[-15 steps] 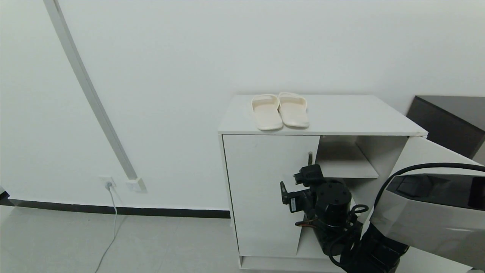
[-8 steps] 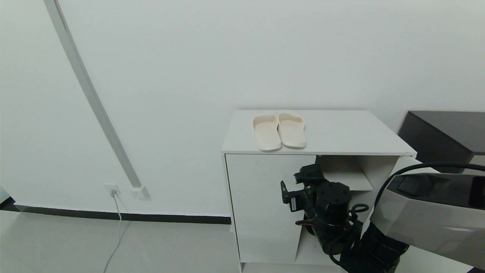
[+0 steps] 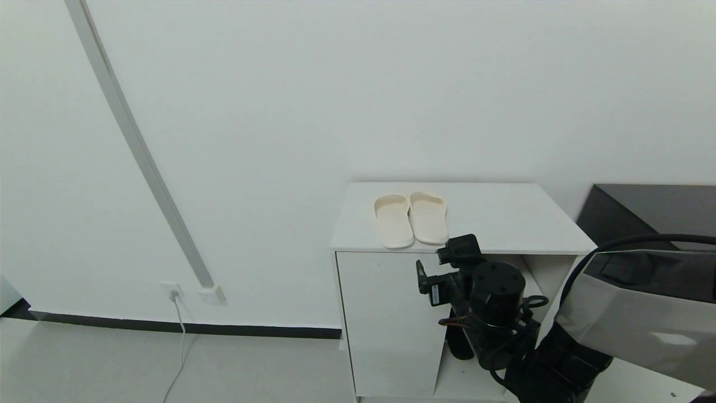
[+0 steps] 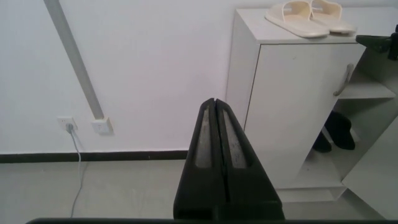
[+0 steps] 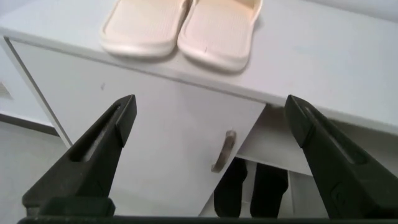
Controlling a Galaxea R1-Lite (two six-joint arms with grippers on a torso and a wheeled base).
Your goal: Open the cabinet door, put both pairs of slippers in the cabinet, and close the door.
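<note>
With the dark pair (image 5: 252, 186) lying inside the open cabinet (image 3: 503, 218), the cream slippers (image 3: 411, 219) on its top should probably be grasped next by the right gripper (image 5: 210, 109), held wide open and empty near them.

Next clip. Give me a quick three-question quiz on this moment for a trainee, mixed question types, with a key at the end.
1. True or false: the cream slippers lie side by side on top of the cabinet.
2. Pick one. The right gripper is: A) wide open, holding nothing; B) shut on a slipper; C) shut on the door handle.
3. Fill in the blank: the dark pair is inside the cabinet, in the compartment ___ the shelf.

Key: 1 true; 2 A; 3 below.
</note>
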